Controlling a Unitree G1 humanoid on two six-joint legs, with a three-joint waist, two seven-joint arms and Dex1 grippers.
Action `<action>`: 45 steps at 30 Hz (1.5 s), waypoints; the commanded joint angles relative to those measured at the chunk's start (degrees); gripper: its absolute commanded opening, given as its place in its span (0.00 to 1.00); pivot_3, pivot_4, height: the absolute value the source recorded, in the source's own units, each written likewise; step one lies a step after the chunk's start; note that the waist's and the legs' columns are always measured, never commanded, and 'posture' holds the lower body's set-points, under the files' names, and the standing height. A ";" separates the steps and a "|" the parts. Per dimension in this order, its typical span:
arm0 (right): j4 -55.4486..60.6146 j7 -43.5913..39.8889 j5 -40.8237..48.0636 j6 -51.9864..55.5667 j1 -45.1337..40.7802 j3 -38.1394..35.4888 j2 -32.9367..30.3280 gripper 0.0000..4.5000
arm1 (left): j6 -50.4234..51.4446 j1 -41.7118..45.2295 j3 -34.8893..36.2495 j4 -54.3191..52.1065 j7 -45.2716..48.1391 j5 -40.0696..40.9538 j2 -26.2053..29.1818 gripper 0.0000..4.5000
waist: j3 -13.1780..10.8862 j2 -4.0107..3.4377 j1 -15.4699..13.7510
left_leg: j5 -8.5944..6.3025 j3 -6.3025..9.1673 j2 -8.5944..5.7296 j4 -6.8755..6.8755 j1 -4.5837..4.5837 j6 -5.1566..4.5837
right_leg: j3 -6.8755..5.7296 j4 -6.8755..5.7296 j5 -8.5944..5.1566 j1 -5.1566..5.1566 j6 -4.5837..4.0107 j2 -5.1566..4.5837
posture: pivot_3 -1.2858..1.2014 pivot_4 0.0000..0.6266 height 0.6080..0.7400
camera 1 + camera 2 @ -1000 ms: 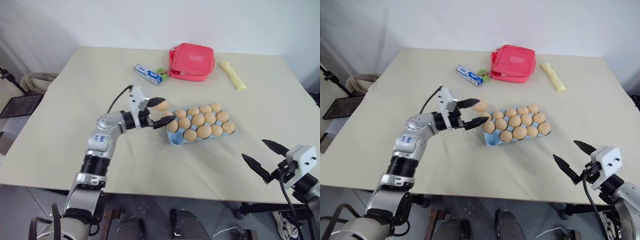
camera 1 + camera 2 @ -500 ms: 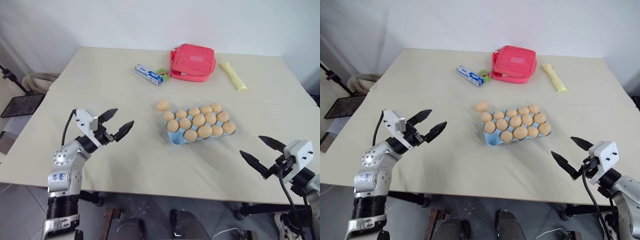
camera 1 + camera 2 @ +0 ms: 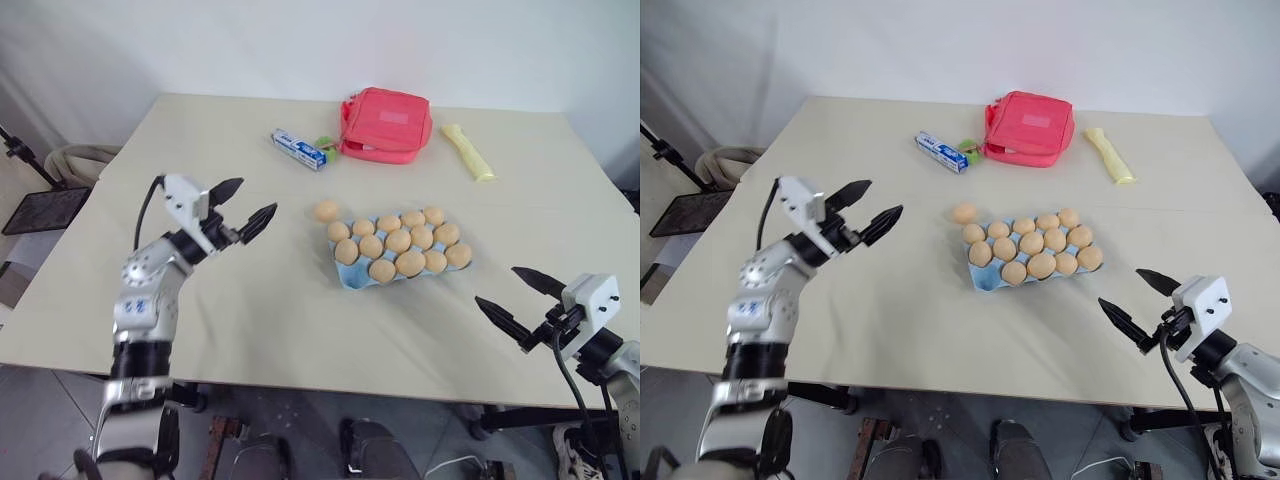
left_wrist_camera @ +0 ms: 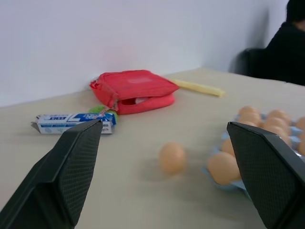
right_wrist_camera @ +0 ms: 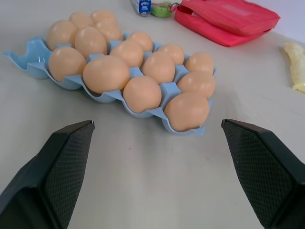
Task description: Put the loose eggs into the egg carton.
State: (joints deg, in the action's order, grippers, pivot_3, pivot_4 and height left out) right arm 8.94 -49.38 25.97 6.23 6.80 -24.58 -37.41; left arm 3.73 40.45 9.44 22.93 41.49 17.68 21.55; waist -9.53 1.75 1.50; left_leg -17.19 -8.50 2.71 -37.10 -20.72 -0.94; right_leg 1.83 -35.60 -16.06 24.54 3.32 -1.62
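The egg carton [image 3: 400, 250] sits mid-table with its cups nearly all filled. One loose egg [image 3: 325, 211] lies on the table [image 3: 300, 320] just beside the carton's far-left corner, outside any cup, so the task is judged unfinished. The left gripper [image 3: 243, 209] hovers to the left of that egg, aimed toward it, jaws spread wide and holding nothing, ready for a pick. The right gripper [image 3: 510, 297] waits near the table's front edge, fingers wide apart and empty, clear of the carton.
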 commanded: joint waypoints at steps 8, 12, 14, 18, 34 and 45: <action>3.85 2.83 0.45 -1.12 2.88 -1.54 1.50 1.00 | -7.83 23.61 -5.66 36.94 2.20 -8.45 -4.04 0.99 | -0.02 0.03 -0.05 | 0.00 -0.07 0.01 -0.08 -0.57 0.14 | -0.03 0.00 -0.01 0.60 0.04 0.08 | 0.52 0.24 1.00; 5.97 3.94 0.61 -1.01 5.20 -2.30 2.47 1.00 | -7.82 28.03 -7.05 44.90 -0.42 -11.82 -5.93 0.99 | -0.02 0.04 0.08 | -0.02 -0.10 0.00 -0.07 -0.61 0.14 | -0.01 0.01 -0.04 0.65 0.08 0.08 | 0.52 0.24 1.00; 6.47 4.37 0.69 -1.08 6.04 -2.72 2.59 1.00 | -8.01 29.72 -6.88 47.28 -1.97 -12.73 -6.83 0.99 | -0.05 0.09 0.16 | -0.04 -0.16 0.00 -0.08 -0.61 0.11 | 0.04 -0.01 -0.04 0.69 0.08 0.08 | 0.52 0.24 1.00; 7.08 5.03 0.85 -1.30 6.99 -3.18 2.77 1.00 | -7.94 32.11 -7.30 50.63 -5.90 -15.18 -8.30 0.99 | -0.10 0.17 0.07 | -0.06 -0.16 0.00 -0.08 -0.62 0.05 | 0.04 -0.08 -0.04 0.74 0.08 0.08 | 0.52 0.24 1.00; 9.73 6.56 1.17 -1.89 10.88 -4.32 4.10 1.00 | -3.37 34.05 -7.35 54.01 -16.58 -21.25 -11.46 0.99 | -0.11 0.19 -0.01 | -0.05 -0.18 -0.03 -0.11 -0.62 0.07 | 0.04 -0.20 -0.04 0.79 0.08 0.09 | 0.52 0.24 1.00; 10.48 6.96 1.16 -2.35 12.54 -4.51 4.99 1.00 | -3.07 35.09 -6.13 54.49 -19.11 -22.28 -13.16 0.99 | -0.11 0.19 0.00 | -0.02 -0.18 -0.05 -0.13 -0.60 0.09 | 0.04 -0.27 -0.04 0.79 0.07 0.09 | 0.52 0.24 1.00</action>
State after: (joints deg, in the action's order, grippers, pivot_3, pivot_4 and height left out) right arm 17.01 -42.90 26.02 4.99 18.86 -27.26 -32.85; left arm 0.84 73.34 2.42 77.51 23.04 -4.59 8.68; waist -9.64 1.95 1.49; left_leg -17.22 -8.68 2.66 -37.23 -21.32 -0.85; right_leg 1.87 -35.88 -16.10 25.33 3.39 -1.52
